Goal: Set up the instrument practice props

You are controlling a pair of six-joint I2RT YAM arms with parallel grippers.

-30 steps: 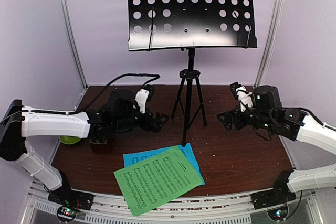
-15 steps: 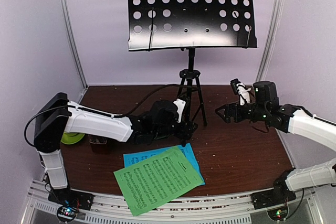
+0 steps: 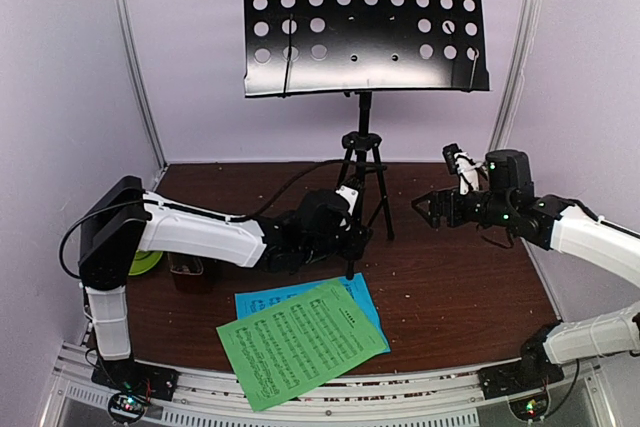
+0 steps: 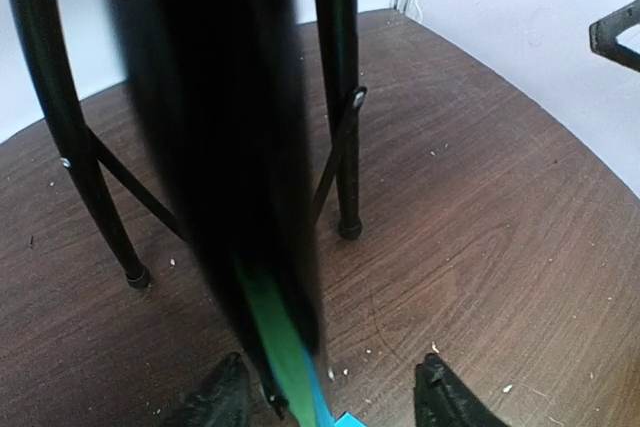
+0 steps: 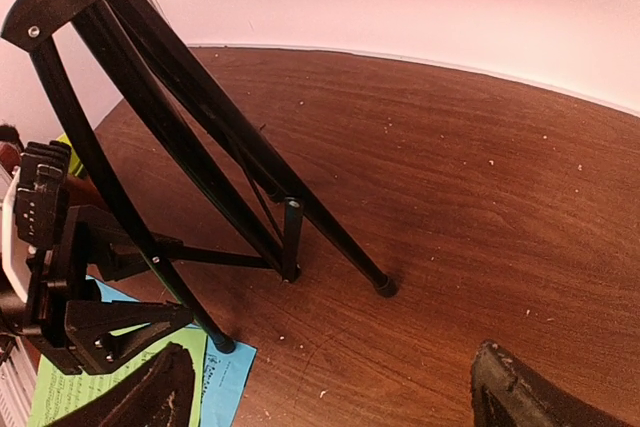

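The black metal music stand (image 3: 365, 22) stood upright at the upper centre of the overhead view, its long axis vertical. Its flat, wide desk was punched with rows of round holes and faced the camera, tilted back, atop a thin post. The post ended in three slim tubular legs (image 3: 362, 182) splayed on the dark wood-grain table (image 3: 460, 297). The left gripper (image 3: 350, 245) reached in from the left of the frame and sat low at the near leg. In the left wrist view that leg ran as a blurred dark bar between the fingers (image 4: 228, 399), which stood apart on either side with a gap on the right, not clamped. The right gripper (image 3: 428, 209) hovered right of the tripod, apart from it, spread wide and holding nothing. Just below the near leg's foot, at lower centre, lay two flat sheets of printed music, the green sheet (image 3: 300, 342) overlapping the blue sheet (image 3: 368, 309).
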